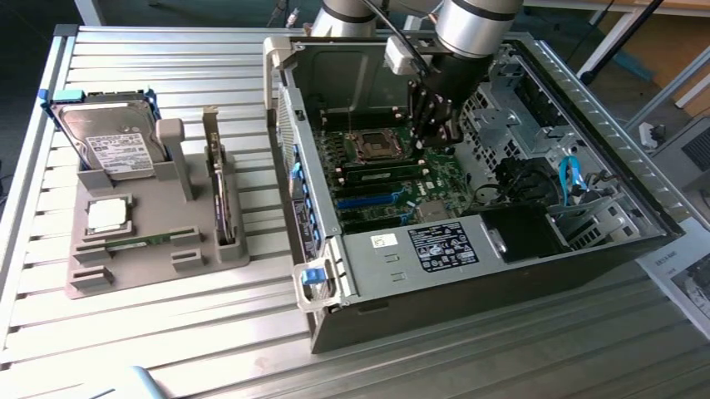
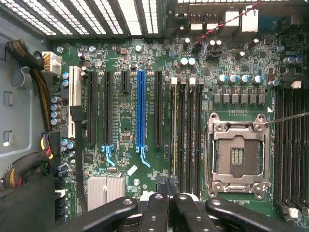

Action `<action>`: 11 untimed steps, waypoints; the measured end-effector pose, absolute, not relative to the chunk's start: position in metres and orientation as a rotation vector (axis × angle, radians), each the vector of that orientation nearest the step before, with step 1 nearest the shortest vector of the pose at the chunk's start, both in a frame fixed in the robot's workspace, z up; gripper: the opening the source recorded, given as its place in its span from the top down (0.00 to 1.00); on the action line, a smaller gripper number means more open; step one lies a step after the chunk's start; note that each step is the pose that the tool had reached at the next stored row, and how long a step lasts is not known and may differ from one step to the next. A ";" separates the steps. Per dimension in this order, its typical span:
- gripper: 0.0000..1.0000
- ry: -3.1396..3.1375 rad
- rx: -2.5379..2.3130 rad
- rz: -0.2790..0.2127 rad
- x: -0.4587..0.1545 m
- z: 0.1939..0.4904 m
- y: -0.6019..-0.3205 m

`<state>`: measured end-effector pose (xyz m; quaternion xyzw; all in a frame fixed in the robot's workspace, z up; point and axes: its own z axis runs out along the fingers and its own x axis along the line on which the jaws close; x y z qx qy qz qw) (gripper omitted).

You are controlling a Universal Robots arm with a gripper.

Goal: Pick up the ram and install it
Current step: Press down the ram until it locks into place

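Note:
My gripper [image 1: 437,137] reaches down into the open computer case [image 1: 621,241], just beside the processor socket [image 1: 375,148]. In the wrist view its black fingertips [image 2: 162,187] are pressed together, so the gripper [image 2: 169,186] is shut. They sit at one end of the memory slot farthest from the socket in the group to its left. A thin pale-green ram [image 2: 174,125] stands edge-on along that slot. I cannot tell whether the fingertips pinch it or only rest on its edge. The exterior view shows green sticks [image 1: 388,170] in those slots below the socket. Another narrow green strip [image 1: 139,242] lies in the grey fixture [image 1: 145,266].
The grey fixture at the exterior view's left also holds a hard drive [image 1: 111,141], a square silver chip [image 1: 106,216] and an upright card [image 1: 226,208]. Case walls, cables [image 2: 29,58], the black power supply [image 1: 521,233] and the blue slot [image 2: 141,111] surround the gripper.

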<state>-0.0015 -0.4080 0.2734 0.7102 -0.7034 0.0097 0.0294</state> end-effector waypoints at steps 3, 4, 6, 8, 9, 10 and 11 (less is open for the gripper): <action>0.89 -2.169 2.190 0.030 0.008 0.273 -0.408; 0.89 -2.169 2.190 0.030 0.010 0.273 -0.408; 0.89 -2.169 2.190 0.030 0.013 0.273 -0.408; 0.89 -2.169 2.190 0.030 0.020 0.273 -0.408; 0.89 -2.169 2.190 0.030 0.023 0.273 -0.408; 0.89 -2.169 2.190 0.030 0.027 0.273 -0.408; 0.89 -2.169 2.190 0.030 0.031 0.273 -0.408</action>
